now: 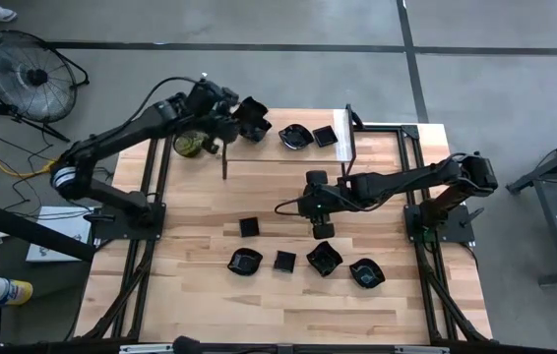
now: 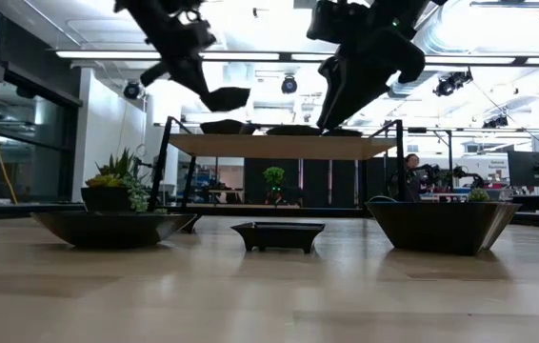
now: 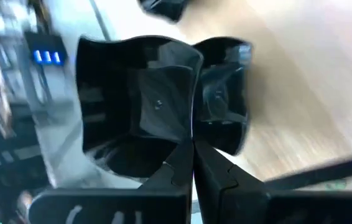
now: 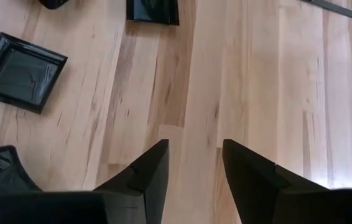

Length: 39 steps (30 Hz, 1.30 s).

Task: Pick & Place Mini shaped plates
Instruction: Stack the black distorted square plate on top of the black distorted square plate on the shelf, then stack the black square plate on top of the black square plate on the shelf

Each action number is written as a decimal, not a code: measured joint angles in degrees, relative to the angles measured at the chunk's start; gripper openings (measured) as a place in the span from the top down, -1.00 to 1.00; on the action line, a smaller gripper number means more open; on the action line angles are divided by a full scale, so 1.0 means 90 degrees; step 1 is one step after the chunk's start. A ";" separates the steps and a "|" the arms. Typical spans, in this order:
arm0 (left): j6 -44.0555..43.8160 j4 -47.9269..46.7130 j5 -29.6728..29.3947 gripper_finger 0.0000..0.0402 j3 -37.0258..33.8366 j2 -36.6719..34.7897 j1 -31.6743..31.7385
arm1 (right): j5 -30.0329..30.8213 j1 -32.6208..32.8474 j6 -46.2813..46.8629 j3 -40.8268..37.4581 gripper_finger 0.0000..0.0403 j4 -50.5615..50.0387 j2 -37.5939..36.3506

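Glossy, rigid, probably light and slick, the wavy-rimmed mini plate point(image 3: 142, 106) hangs over the raised shelf point(image 1: 377, 147), pinched at its rim by the left gripper point(image 3: 193, 146), while the right gripper point(image 4: 194, 162) hovers with fingers apart, empty, above the table point(image 1: 200, 295).

A grey concrete floor point(image 1: 259, 69) with dark seam lines surrounds the pale wooden worktop point(image 1: 288, 305); a black floor fan point(image 1: 25, 74) stands beyond its far left corner; long ceiling light strips point(image 2: 108, 54) glow overhead; desks and monitors point(image 2: 531, 170) fill the room behind.
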 joint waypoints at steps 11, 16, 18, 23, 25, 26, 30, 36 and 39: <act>-0.1250 -0.1263 -0.1174 1.00 0.1026 0.1200 -0.0484 | 0.0000 0.0000 0.0016 0.0000 0.28 -0.0005 0.0000; -0.1331 -0.1260 -0.1293 1.00 0.1045 0.1255 -0.0693 | -0.0001 0.0000 0.0022 0.0000 0.28 -0.0005 0.0000; -0.1382 -0.1278 -0.1341 1.00 0.1045 0.1264 -0.0721 | -0.0002 0.0000 0.0022 0.0000 0.28 -0.0007 0.0000; -0.1537 -0.1273 -0.1384 0.99 0.1045 0.1264 -0.0724 | -0.0002 0.0000 0.0022 0.0000 0.28 -0.0007 0.0000; -0.1610 -0.1276 -0.1373 0.97 0.1043 0.1264 -0.0721 | -0.0002 0.0002 0.0022 0.0000 0.28 -0.0010 0.0000; -0.1643 -0.1280 -0.1325 0.95 0.1043 0.1264 -0.0721 | -0.0005 0.0002 0.0025 0.0000 0.28 -0.0012 0.0000; -0.1698 -0.1334 -0.1167 0.82 0.1043 0.1264 -0.0724 | -0.0027 0.0002 0.0024 0.0000 0.27 -0.0020 0.0000; -0.1669 -0.1464 -0.1142 0.59 0.1044 0.1262 -0.0724 | -0.0028 0.0002 0.0039 0.0000 0.28 -0.0024 0.0000; -0.1617 -0.1730 -0.1138 0.53 0.1218 0.1250 -0.0724 | -0.0027 0.0002 0.0037 0.0000 0.27 -0.0024 0.0000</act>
